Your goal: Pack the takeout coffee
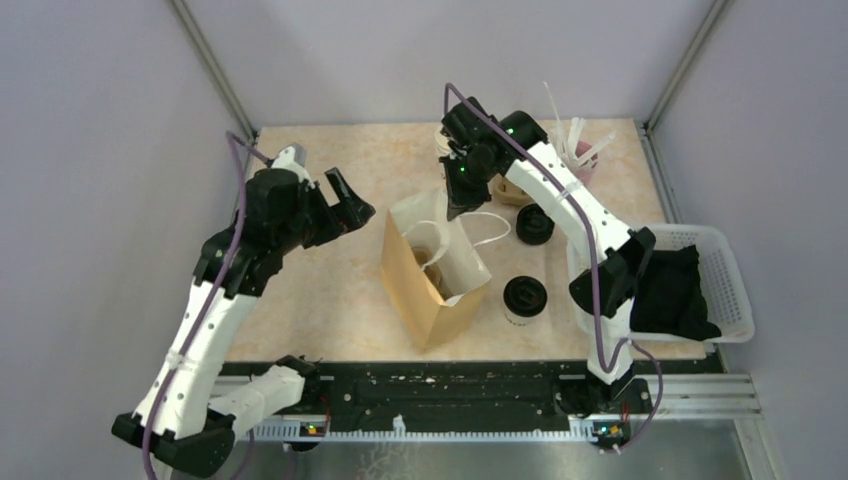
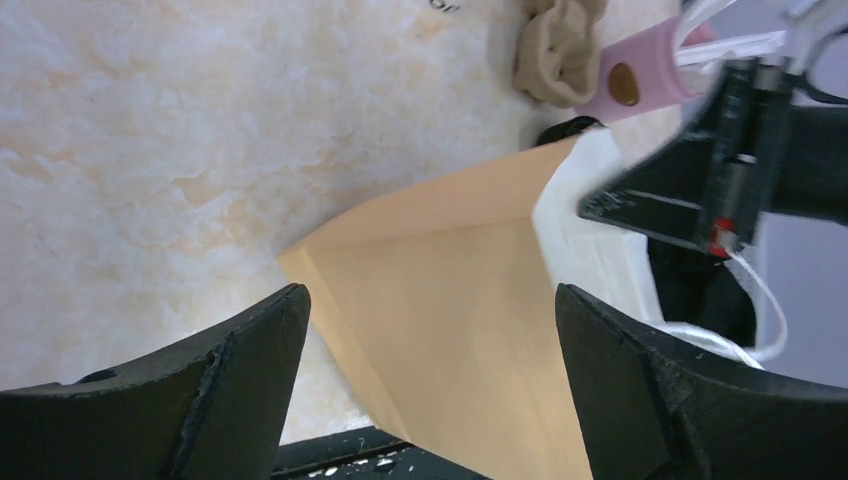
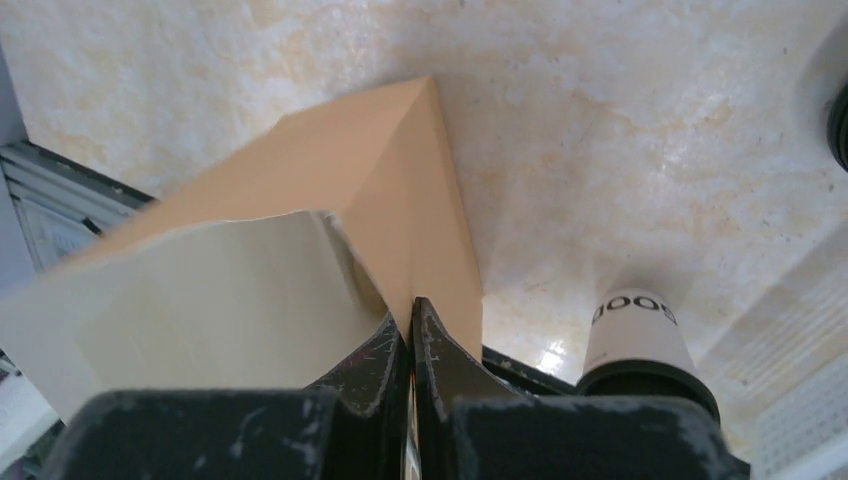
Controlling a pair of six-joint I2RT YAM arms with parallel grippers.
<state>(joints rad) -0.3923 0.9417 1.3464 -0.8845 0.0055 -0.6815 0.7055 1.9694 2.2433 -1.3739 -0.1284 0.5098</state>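
Farthest left, left end effector (image 1: 352,210): raised above the counter (image 1: 330,300), fingers spread wide apart and holding nothing; it points toward the bag from the left side.

Bag (image 1: 440,305): a brown paper bag with a white lining stands upright at mid-counter, mouth open to the overhead camera. A white cord handle (image 1: 492,232) loops off its far right rim. Something tan shows inside, too unclear to name.

Right end effector (image 3: 410,318): reaching down at the bag's far rim, fingers pressed together and pinching the paper edge between them, as its own wrist camera shows.

Takeout coffee (image 1: 524,297): a white cup with a black lid stands upright on the counter just right of the bag. It is outside the bag, near its front corner, and neither end effector touches it.

Black lids (image 1: 535,225): a dark round stack sits farther back on the counter, behind the coffee and beside the right arm.

Pink cup (image 1: 580,158): at the far right corner of the counter, with white sticks fanning out of it.

Basket (image 1: 735,290): a white mesh basket at the right edge of the counter, with a black cloth (image 1: 675,290) bunched inside.
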